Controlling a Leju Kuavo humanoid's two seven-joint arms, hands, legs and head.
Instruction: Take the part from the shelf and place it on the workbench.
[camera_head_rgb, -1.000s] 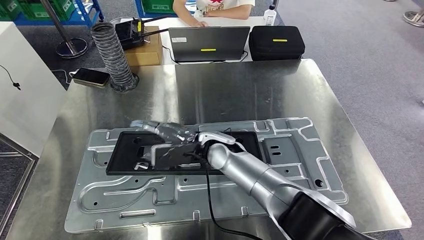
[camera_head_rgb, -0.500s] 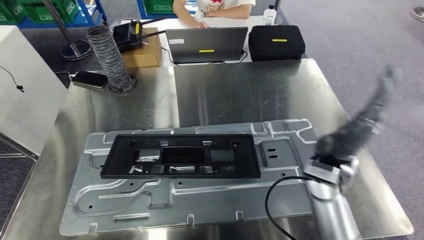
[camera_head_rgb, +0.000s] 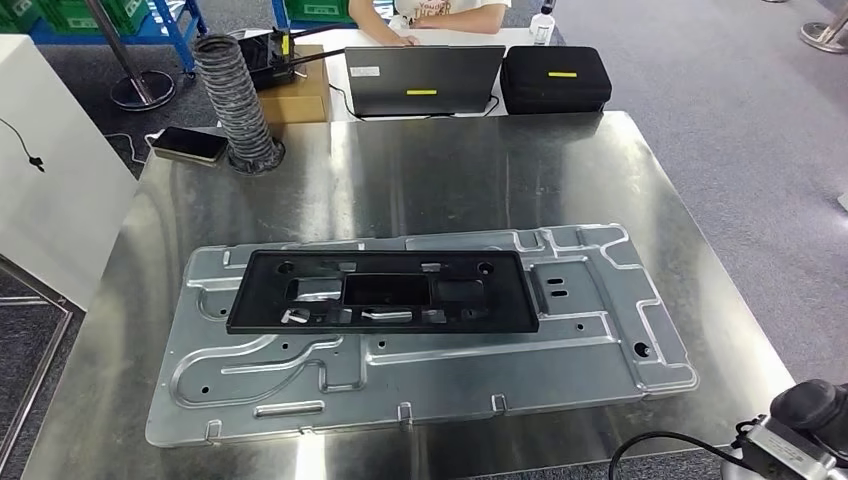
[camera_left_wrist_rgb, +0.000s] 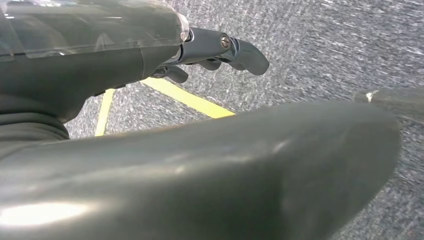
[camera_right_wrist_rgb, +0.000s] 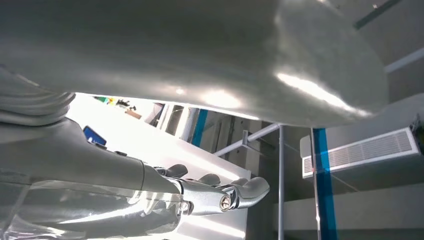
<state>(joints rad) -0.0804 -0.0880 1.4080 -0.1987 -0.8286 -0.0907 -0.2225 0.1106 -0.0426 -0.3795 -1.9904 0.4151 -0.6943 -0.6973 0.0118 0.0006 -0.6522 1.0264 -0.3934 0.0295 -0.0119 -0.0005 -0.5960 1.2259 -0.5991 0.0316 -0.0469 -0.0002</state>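
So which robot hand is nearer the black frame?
Right, probably: the right robot hand is by the workbench near right corner, off the black frame; the left robot hand hangs over carpet.

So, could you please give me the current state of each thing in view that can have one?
black part: lying flat on the metal panel, released.
metal panel: flat on the workbench.
laptop: open, its back to the camera.
black case: closed.
left hand: holding nothing.
right hand: holding nothing.

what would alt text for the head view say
A black plastic frame part lies flat on a stamped metal panel on a steel workbench, with no hand on it. Behind are a laptop, black case and ribbed hose.
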